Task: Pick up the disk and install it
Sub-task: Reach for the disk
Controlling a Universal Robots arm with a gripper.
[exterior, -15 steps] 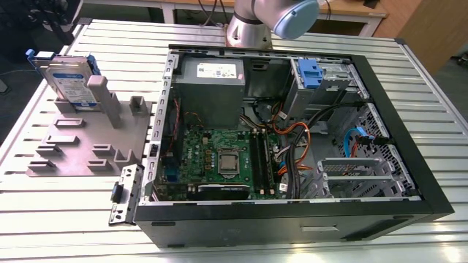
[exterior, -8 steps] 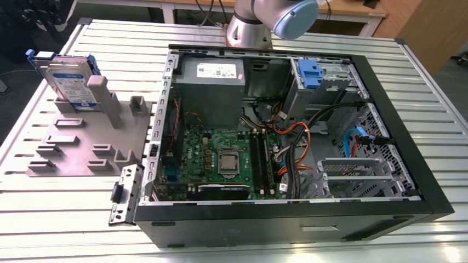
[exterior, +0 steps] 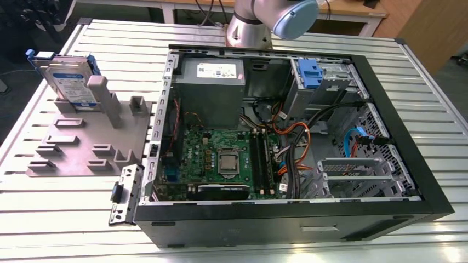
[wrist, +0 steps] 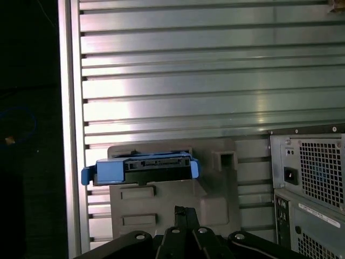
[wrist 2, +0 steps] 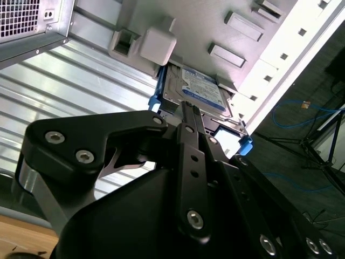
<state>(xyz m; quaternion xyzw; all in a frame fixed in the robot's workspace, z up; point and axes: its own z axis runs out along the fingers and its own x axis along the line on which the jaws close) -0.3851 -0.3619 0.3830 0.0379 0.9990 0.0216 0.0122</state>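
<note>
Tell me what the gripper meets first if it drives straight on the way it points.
Most likely the disk, standing on edge in the grey tray; the gripper points at it, though depth is unclear.

Silver arm (exterior: 247, 32), blue cap (exterior: 296, 19); black screw-studded gripper (wrist 2: 187, 108).

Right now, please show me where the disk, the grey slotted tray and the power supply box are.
the disk (exterior: 68, 82): exterior view, on its white-and-blue label.
the grey slotted tray (exterior: 73, 156): exterior view, on its flat base.
the power supply box (exterior: 212, 98): exterior view, on its grey plate below the sticker.
</note>
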